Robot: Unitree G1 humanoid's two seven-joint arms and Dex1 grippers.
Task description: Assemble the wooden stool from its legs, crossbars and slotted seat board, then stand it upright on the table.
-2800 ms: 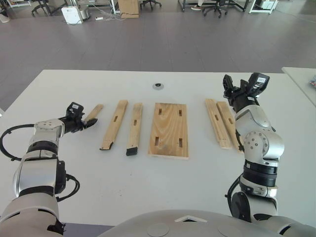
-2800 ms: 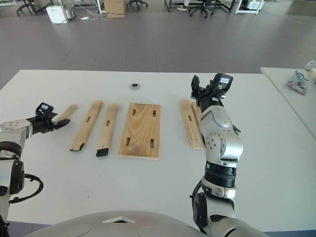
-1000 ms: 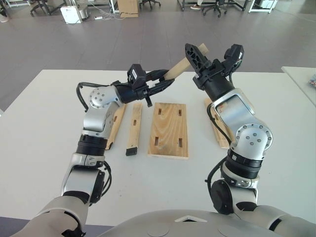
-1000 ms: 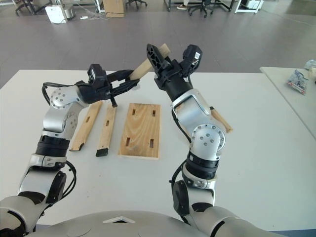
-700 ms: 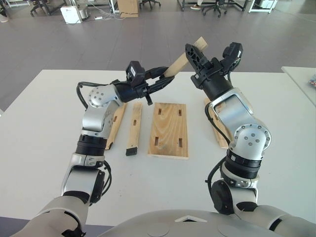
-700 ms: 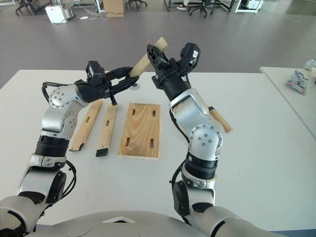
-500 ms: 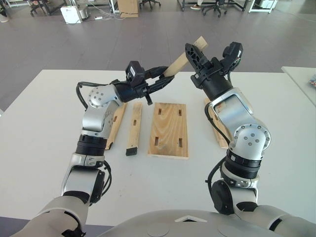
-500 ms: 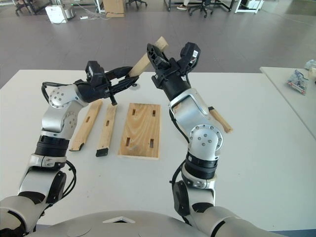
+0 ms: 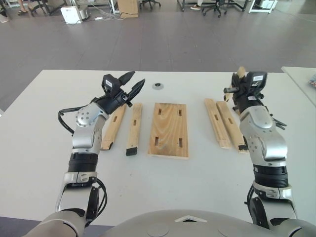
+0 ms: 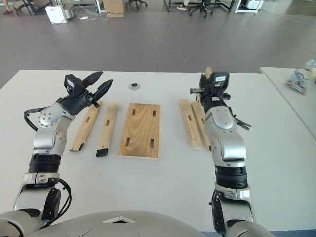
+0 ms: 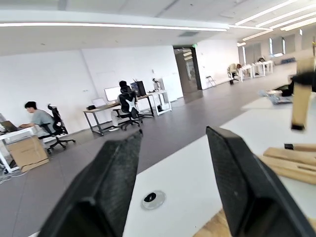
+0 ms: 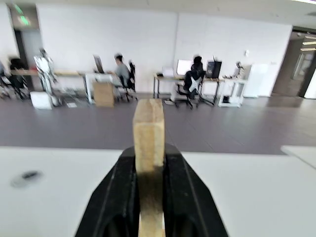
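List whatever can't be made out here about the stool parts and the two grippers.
- Held wooden piece: its lower end is cut off by the right wrist view's edge, and in the eye views it is hidden behind the right gripper.
- Rightmost piece on the table: its outer side is hidden by the right arm in the eye views.
- Small round object: too small to identify in the eye views.

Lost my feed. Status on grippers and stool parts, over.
Left gripper open. Right gripper shut on crossbar. Seat board flat, legs beside it. Small disc beyond board.
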